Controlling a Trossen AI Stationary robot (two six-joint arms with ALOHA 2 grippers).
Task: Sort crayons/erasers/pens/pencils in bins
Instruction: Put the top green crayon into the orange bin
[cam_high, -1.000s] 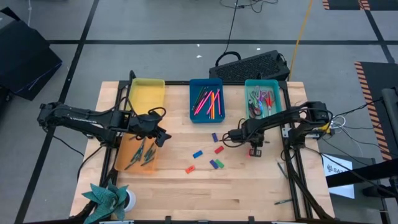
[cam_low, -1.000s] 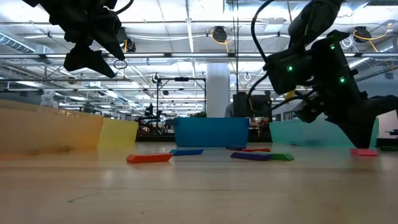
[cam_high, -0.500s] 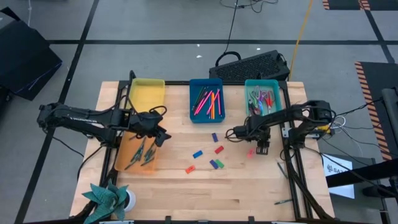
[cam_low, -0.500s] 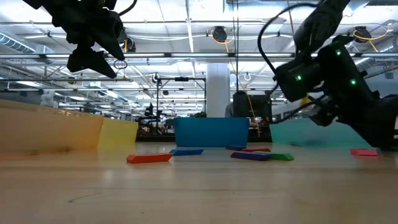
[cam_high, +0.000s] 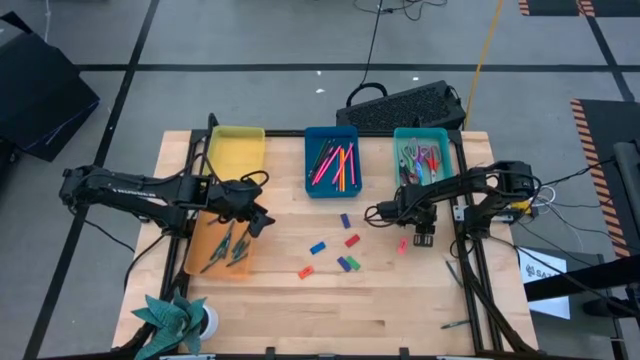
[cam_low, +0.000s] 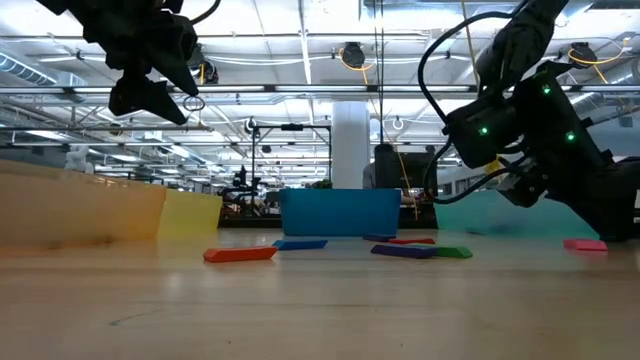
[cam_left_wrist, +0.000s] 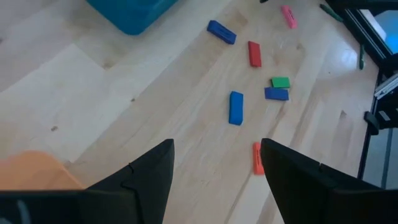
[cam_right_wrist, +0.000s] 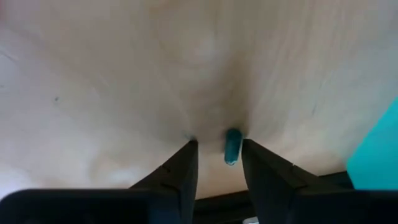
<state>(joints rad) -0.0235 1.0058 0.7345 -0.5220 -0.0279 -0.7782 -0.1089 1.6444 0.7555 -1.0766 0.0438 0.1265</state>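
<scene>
Several erasers (cam_high: 345, 220) lie flat on the table's middle, also seen in the left wrist view (cam_left_wrist: 236, 107). A pink eraser (cam_high: 403, 244) lies apart to their right. Four bins stand on the table: yellow (cam_high: 238, 150), blue (cam_high: 331, 185), teal (cam_high: 445, 140) and orange (cam_high: 200, 255). My left gripper (cam_high: 257, 222) hangs open, high above the orange bin's right rim. My right gripper (cam_high: 422, 240) is open, low over the table just right of the pink eraser. A short teal piece (cam_right_wrist: 232, 146) shows between its fingertips. My right gripper points down at the table. The teal piece (cam_right_wrist: 232, 149) stands right beside one finger (cam_right_wrist: 261, 168), with a gap to the other. I cannot tell whether the finger touches it.
The blue bin holds pink and orange sticks, the teal bin scissors, the orange bin dark sticks. A black chair stands past the far edge. A green leafy ornament (cam_high: 175, 320) sits at the near left corner. Loose pens (cam_high: 455, 270) lie by the right frame.
My right gripper has shifted a little away from the pink eraser, toward the table's right edge. The pink eraser has stayed flat on the table.
</scene>
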